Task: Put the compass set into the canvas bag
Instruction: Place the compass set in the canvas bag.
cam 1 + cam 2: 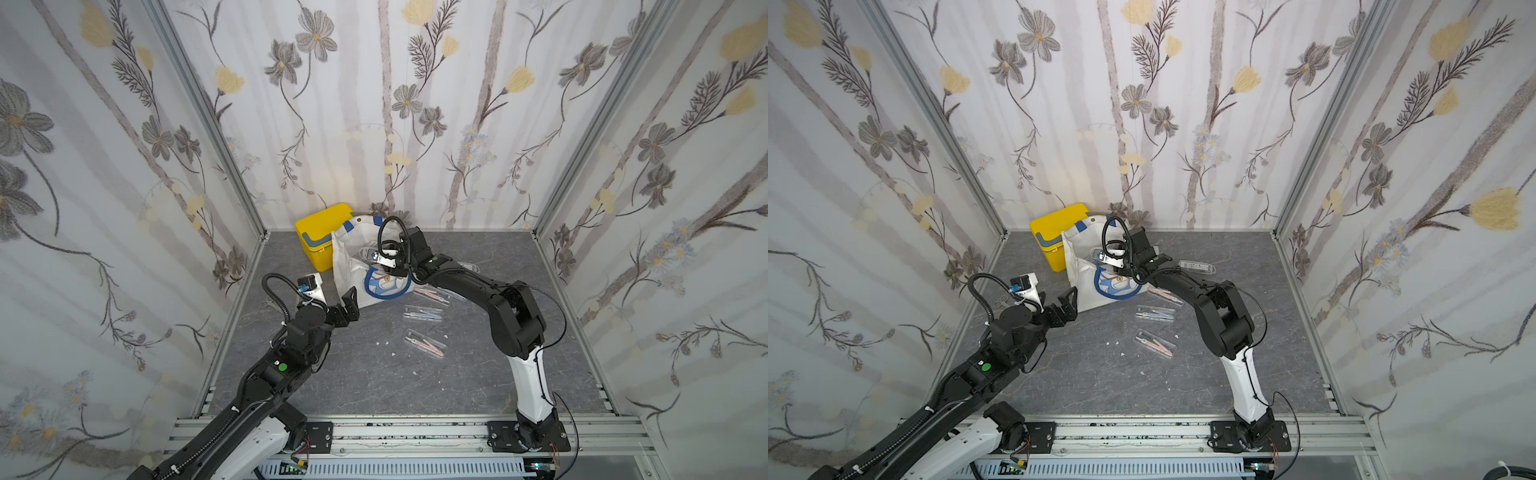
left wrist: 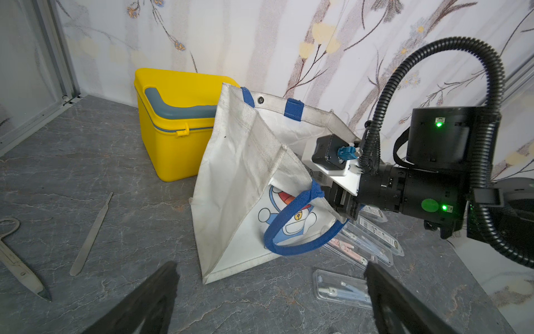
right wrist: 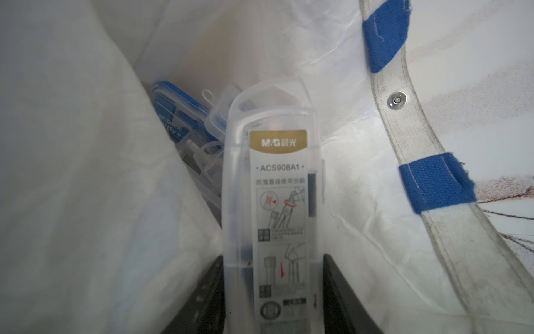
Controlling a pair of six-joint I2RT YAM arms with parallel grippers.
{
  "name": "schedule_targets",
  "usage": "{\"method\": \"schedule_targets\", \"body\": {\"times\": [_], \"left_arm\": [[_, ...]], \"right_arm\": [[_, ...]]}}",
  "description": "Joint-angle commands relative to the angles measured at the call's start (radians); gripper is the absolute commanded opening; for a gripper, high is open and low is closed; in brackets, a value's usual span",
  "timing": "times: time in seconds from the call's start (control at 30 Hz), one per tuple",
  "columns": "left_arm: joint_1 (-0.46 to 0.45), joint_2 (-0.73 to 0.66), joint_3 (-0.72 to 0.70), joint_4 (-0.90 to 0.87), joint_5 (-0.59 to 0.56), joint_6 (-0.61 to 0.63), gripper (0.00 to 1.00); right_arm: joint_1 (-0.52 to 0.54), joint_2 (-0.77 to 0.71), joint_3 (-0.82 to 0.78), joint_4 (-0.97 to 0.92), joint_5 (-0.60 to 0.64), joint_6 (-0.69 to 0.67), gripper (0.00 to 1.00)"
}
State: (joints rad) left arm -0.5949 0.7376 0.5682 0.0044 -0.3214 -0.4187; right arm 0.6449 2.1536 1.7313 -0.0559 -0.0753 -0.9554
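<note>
The white canvas bag [image 1: 347, 270] [image 1: 1077, 274] [image 2: 237, 173] with blue handles and a blue cat face stands open near the back wall. My right gripper [image 3: 273, 260] reaches down into its mouth, shut on a clear compass set [image 3: 271, 188] case with a printed label, one finger on each long side. The case points down into the bag's white inside [image 3: 86, 173]. A blue-lidded case [image 3: 176, 115] lies deeper in the bag. My left gripper [image 1: 351, 301] [image 2: 271, 267] stands open and empty just in front of the bag's near left corner.
A yellow plastic box [image 1: 322, 235] stands against the bag's left side. Several more clear compass cases [image 1: 424, 312] [image 1: 426, 344] [image 2: 341, 289] lie on the grey floor to the right of the bag. Scissors [image 2: 17, 260] and a scalpel [image 2: 92, 234] lie at the left.
</note>
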Motion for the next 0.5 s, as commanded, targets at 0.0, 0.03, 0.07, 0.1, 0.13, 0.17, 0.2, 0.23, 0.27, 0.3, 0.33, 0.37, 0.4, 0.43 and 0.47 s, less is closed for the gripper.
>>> {"method": "schedule_targets", "body": {"times": [0.0, 0.03, 0.07, 0.1, 0.13, 0.17, 0.2, 0.23, 0.27, 0.3, 0.33, 0.37, 0.4, 0.43, 0.47], "left_arm": [[0.001, 0.005, 0.0, 0.035, -0.016, 0.004, 1.0], [0.001, 0.005, 0.001, 0.035, -0.017, 0.005, 1.0], [0.0, 0.005, 0.001, 0.035, -0.017, 0.004, 1.0], [0.001, 0.005, 0.0, 0.035, -0.016, 0.005, 1.0], [0.001, 0.004, 0.001, 0.034, -0.018, 0.004, 1.0], [0.0, 0.003, 0.001, 0.035, -0.018, 0.004, 1.0], [0.0, 0.003, -0.002, 0.035, -0.018, 0.004, 1.0], [0.0, 0.002, -0.002, 0.037, -0.019, 0.004, 1.0], [0.0, 0.002, -0.002, 0.037, -0.019, 0.004, 1.0], [0.0, 0.002, -0.003, 0.037, -0.019, 0.005, 1.0], [0.001, 0.003, -0.004, 0.037, -0.02, 0.005, 1.0], [0.001, 0.003, -0.003, 0.037, -0.019, 0.006, 1.0], [0.002, 0.003, -0.002, 0.037, -0.018, 0.007, 1.0], [0.001, 0.003, -0.003, 0.035, -0.018, 0.006, 1.0], [0.0, 0.003, -0.003, 0.035, -0.018, 0.007, 1.0]], "right_arm": [[0.003, 0.002, 0.001, -0.067, 0.066, -0.036, 0.49], [0.003, 0.0, -0.002, -0.064, 0.061, -0.034, 0.51], [0.003, -0.005, -0.004, -0.062, 0.055, -0.034, 0.52], [0.004, -0.009, -0.004, -0.06, 0.052, -0.03, 0.53], [0.003, -0.012, -0.006, -0.055, 0.048, -0.025, 0.55], [0.003, -0.018, -0.008, -0.047, 0.042, -0.018, 0.56], [0.003, -0.025, -0.011, -0.044, 0.03, -0.014, 0.56], [0.003, -0.031, -0.016, -0.036, 0.022, -0.01, 0.57], [0.002, -0.042, -0.023, -0.022, 0.012, -0.001, 0.58], [0.002, -0.05, -0.029, -0.009, 0.0, 0.009, 0.58], [0.002, -0.058, -0.034, 0.003, -0.008, 0.018, 0.58], [0.002, -0.067, -0.038, 0.015, -0.018, 0.03, 0.59], [0.001, -0.077, -0.041, 0.03, -0.027, 0.044, 0.6], [0.001, -0.085, -0.042, 0.04, -0.035, 0.054, 0.6], [0.001, -0.097, -0.047, 0.055, -0.042, 0.068, 0.61]]}}
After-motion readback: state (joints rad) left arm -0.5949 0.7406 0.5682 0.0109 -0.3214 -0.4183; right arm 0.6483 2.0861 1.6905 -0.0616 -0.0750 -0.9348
